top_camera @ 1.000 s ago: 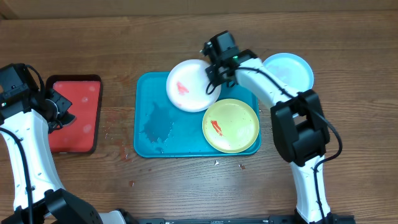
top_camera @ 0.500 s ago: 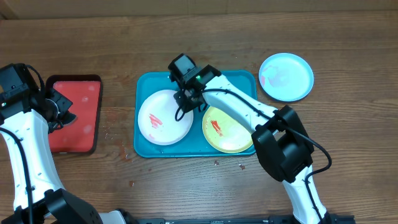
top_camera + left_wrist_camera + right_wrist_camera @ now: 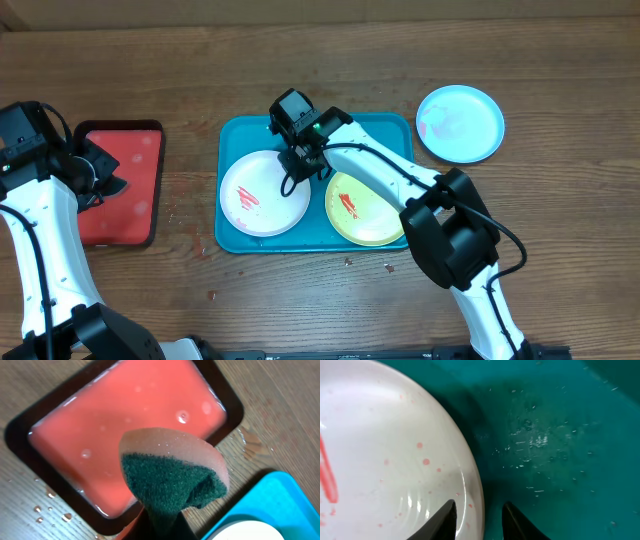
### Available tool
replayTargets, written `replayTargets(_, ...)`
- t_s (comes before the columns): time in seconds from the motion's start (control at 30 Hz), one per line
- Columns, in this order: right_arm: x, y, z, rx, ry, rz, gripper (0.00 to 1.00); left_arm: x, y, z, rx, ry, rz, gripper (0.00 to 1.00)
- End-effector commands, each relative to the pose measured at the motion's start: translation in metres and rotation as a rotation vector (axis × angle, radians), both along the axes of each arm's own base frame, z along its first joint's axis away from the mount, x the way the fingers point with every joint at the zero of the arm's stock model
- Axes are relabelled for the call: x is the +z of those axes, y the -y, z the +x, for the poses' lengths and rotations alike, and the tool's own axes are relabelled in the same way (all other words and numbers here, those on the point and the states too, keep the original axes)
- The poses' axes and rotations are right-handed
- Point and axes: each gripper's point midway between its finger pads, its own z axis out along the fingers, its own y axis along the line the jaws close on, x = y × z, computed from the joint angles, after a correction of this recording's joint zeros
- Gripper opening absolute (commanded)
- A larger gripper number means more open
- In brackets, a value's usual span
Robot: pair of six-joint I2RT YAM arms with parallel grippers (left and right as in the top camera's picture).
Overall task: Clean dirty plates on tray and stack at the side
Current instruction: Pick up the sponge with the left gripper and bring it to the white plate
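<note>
Teal-blue plastic tray [image 3: 240,135] sits at the middle of a brown wooden desk [image 3: 560,250], seen from above. Two of the plates lie in it side by side. The white plate [image 3: 265,192] is on the left, with red smears near its centre. The yellow-green plate [image 3: 365,207] is on the right, with one red smear. The pale blue plate [image 3: 460,123] lies on the desk, just beyond the tray's upper right corner, with faint red marks on its left part.

The right arm reaches across the tray, and the right claw [image 3: 301,166] hangs over the white plate's upper right edge. In the right wrist view this claw [image 3: 480,520] is parted: one finger stands over the plate, the other over the wet tray floor, with the plate's rim in the gap between them.

A smaller red tray [image 3: 135,190] with a dark rim lies well to the left. The left claw [image 3: 100,178] hangs over it. In the left wrist view it is clamped on a folded sponge [image 3: 170,485], green and scratchy on one face, pale pink on the other. Water drops dot the desk [image 3: 45,507] beside the red tray.
</note>
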Motion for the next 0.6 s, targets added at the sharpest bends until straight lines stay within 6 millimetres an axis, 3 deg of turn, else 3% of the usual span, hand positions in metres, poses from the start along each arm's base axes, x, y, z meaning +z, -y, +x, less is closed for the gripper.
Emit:
replayTargets(0.0, -0.025, 0.000, -0.003, 0.050, -0.036, -0.026, 0.32, 0.004, 0.009, 0.009, -0.073, 0.037, -0.034, 0.04)
replayTargets(0.07, -0.029, 0.002, -0.004, 0.050, -0.045, -0.033, 0.32, 0.004, 0.011, 0.010, -0.080, 0.038, -0.035, 0.04)
replayTargets(0.3, -0.031, 0.002, -0.004, -0.069, -0.073, -0.013, 0.04, 0.003, 0.036, 0.019, -0.152, 0.030, -0.040, 0.04)
replayTargets(0.57, -0.032, 0.006, -0.005, -0.391, -0.150, 0.035, 0.04, -0.023, 0.103, 0.028, -0.341, -0.013, -0.055, 0.04)
